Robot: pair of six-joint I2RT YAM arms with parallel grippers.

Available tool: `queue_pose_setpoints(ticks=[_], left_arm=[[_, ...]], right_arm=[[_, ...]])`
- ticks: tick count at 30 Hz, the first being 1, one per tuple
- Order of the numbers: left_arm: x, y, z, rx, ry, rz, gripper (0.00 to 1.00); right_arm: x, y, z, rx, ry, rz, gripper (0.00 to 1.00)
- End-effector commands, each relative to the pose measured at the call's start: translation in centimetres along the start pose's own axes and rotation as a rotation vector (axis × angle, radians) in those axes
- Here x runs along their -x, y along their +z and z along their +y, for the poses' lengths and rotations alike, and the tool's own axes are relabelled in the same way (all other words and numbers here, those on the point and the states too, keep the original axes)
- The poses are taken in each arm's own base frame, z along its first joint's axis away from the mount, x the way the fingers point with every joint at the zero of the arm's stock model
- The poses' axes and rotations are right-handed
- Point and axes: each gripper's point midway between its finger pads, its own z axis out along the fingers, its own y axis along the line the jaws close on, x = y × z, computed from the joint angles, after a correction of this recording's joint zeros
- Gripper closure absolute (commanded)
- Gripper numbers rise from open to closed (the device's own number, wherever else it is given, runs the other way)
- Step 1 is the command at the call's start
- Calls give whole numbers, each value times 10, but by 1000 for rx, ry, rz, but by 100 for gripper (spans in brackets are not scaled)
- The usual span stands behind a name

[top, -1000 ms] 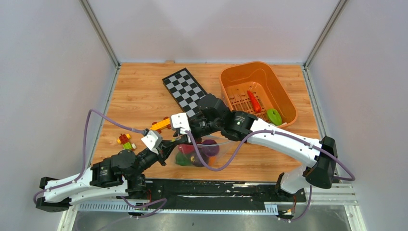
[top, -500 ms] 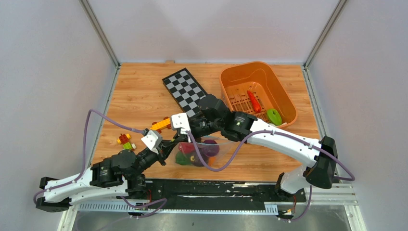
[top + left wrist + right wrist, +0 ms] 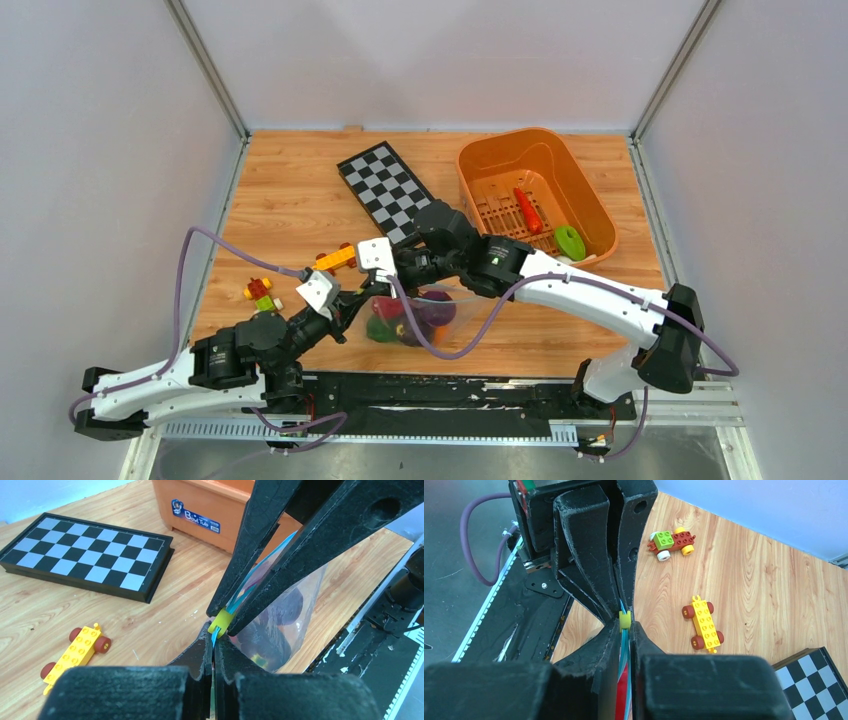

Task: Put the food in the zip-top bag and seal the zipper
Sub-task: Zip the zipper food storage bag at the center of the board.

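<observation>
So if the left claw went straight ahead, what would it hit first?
Probably the yellow slider on the zipper, just ahead of the left gripper, then the right gripper clamped on that same strip.

The zip-top bag (image 3: 418, 318), food (image 3: 434, 306) inside, lies front-centre on the worktop (image 3: 290, 200); chessboard (image 3: 385, 190) behind, basket (image 3: 500, 165) rear right, toy car (image 3: 335, 260) left.

Top external: high above near edge, looking down over whole counter (image 3: 290, 200). Wrist views: close-up, facing each other, sharing the zipper (image 3: 260, 569).
</observation>
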Motion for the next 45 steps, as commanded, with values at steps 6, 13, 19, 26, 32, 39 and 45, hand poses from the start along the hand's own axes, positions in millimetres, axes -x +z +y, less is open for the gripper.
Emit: queue_pose_setpoints(ticks=[6,13,19,26,32,39,45], left_arm=[[15,-4,5,19,-30,-46,100],[15,-5,6,20,-36,-52,100],[15,-6,7,20,-36,-48,100],[14,-7,10,36,-42,-54,100],[14,-9,12,40,-51,-62,100],[17,-3,-23,-140,-13,-72,74],[17,4,-36,-187,7,-69,48]], right_arm=[[7,-16,-1,-54,-21,4,100],[-5,-18,0,-66,-16,40,100],[-10,-20,0,-72,-10,60,100],[-25,-28,3,-96,5,113,100],[-35,-38,8,-127,17,135,100],[-23,-35,7,-122,26,85,100],[-17,-34,5,-113,26,84,100]])
